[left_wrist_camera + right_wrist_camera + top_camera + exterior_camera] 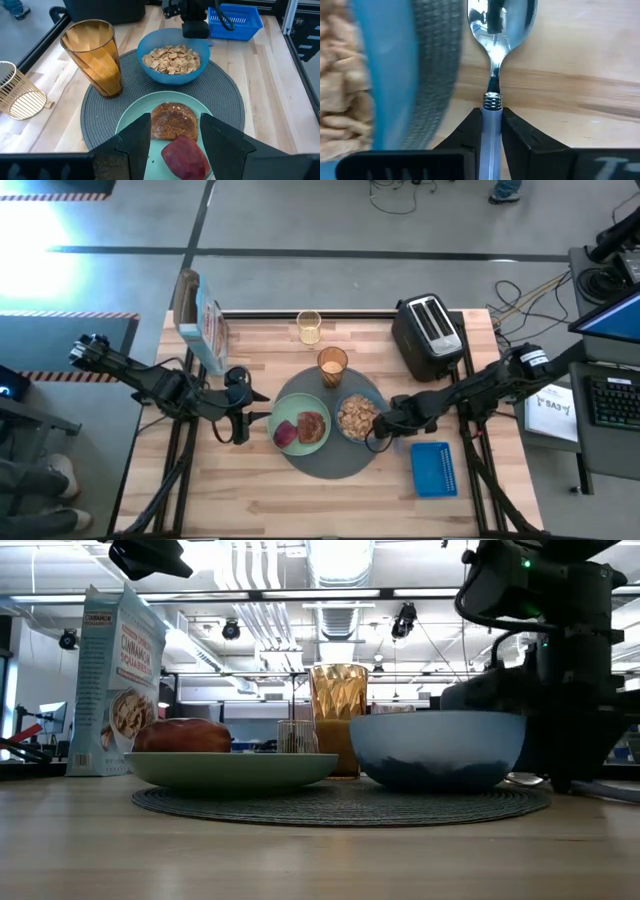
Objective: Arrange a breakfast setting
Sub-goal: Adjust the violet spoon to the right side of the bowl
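A round dark-grey mat (325, 455) carries a pale-green plate (300, 442) with a toast slice (172, 120) and a red fruit (185, 155). It also carries a blue bowl (172, 72) of brown cereal (172, 59) and an amber tumbler (95, 57). My right gripper (378, 438) is low at the mat's right edge, just near-right of the bowl, shut on a small spoon (500, 20). My left gripper (243, 423) is open and empty just left of the plate. My right gripper pinches the spoon's pale-blue handle (489, 131) between its two fingers, close to the metal neck. The fingers point down, crosswise to the spoon. The spoon's bowl (501, 17) points ahead over the bare wood beside the mat's edge; whether it touches the table I cannot tell.
A black-and-silver toaster (430, 335) stands at the far right. A blue slotted basket (433, 468) lies near right of the mat. A cereal box (200, 320) stands at the far left. A small wire holder (309, 327) stands behind the tumbler.
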Robot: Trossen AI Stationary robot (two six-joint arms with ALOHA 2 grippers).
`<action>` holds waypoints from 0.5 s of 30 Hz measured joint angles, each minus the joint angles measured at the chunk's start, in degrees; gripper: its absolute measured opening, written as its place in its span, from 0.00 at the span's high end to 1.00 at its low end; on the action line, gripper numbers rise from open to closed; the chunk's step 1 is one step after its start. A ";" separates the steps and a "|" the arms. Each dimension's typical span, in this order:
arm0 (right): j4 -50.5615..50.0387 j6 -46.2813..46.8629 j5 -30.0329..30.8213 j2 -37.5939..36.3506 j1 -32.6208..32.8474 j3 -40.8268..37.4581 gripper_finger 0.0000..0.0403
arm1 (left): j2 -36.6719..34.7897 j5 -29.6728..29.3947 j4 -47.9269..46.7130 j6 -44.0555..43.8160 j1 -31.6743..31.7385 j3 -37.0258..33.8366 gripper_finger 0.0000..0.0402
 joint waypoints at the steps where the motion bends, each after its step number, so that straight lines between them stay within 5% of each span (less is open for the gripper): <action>1: 0.33 -0.12 0.00 0.04 0.00 0.29 0.89 | 0.00 0.00 0.00 0.00 0.00 0.00 0.61; 15: 2.42 -3.85 2.66 0.80 0.00 7.28 0.87 | 0.00 0.00 -0.11 -0.02 0.00 0.00 0.61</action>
